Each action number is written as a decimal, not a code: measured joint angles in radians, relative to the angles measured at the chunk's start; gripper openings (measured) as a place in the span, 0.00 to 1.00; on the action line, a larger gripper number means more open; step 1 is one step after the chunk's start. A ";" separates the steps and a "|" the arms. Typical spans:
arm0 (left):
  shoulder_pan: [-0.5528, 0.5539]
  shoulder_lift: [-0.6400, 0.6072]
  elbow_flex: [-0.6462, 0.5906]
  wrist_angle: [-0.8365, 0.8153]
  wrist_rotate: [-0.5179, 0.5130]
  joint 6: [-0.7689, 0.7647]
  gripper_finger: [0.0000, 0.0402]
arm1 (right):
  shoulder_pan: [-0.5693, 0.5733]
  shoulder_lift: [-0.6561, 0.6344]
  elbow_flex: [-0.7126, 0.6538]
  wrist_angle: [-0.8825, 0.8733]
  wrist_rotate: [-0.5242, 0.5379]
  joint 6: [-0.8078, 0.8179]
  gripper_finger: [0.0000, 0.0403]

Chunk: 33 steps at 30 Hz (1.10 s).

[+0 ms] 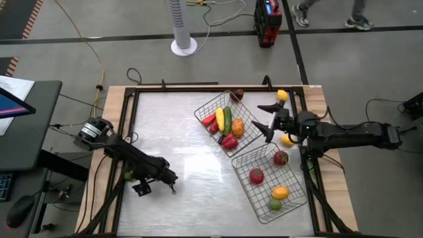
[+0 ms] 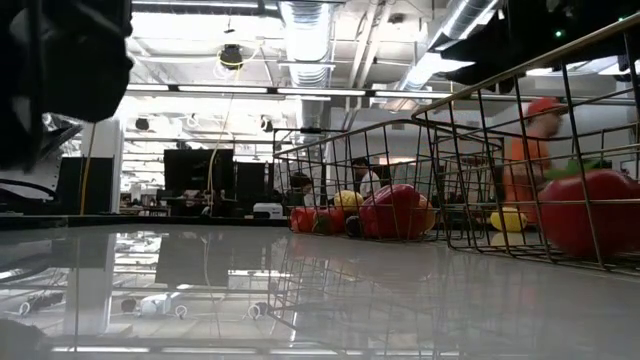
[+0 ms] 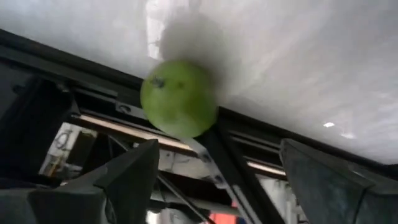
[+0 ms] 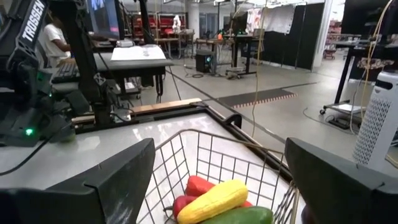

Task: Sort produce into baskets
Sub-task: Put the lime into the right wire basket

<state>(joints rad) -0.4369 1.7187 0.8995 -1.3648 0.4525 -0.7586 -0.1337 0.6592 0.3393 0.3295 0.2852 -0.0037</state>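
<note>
A round green fruit (image 3: 179, 96) lies on the white tabletop at its left edge (image 1: 127, 176), beside the dark frame rail. My left gripper (image 3: 219, 148) is open and slants down toward it, its fingers short of the fruit and touching nothing (image 1: 156, 186). Two wire baskets stand at the right. The far basket (image 1: 202, 111) holds red, yellow, green and orange produce. The near basket (image 1: 246, 193) holds red, orange and green pieces. My right gripper (image 1: 264, 121) hangs open and level at the far basket's right side (image 4: 221, 146).
Loose produce lies outside the baskets: a dark purple piece (image 1: 237, 94), a yellow one (image 1: 282, 95) and another yellow one (image 1: 287, 139) under the right arm. A dark frame (image 1: 132, 99) runs round the tabletop. The white surface between the left arm and the baskets is bare.
</note>
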 joint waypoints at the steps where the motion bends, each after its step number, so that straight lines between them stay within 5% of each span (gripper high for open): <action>1: -0.002 0.000 -0.014 0.007 -0.009 0.007 0.80 | 0.000 0.006 0.000 0.001 -0.001 0.003 0.96; 11: -0.023 0.000 -0.097 0.106 -0.030 0.048 0.76 | 0.000 0.023 0.000 0.010 -0.002 0.010 0.96; 27: -0.048 0.001 -0.081 0.096 -0.025 0.033 0.37 | 0.000 0.023 0.000 0.012 -0.024 0.029 0.96; 33: -0.006 0.001 0.040 0.086 -0.182 0.050 0.38 | 0.000 0.023 0.000 0.021 -0.026 0.031 0.96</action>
<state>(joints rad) -0.4430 1.7199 0.9391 -1.2789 0.2701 -0.7086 -0.1333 0.6827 0.3393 0.3508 0.2596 0.0269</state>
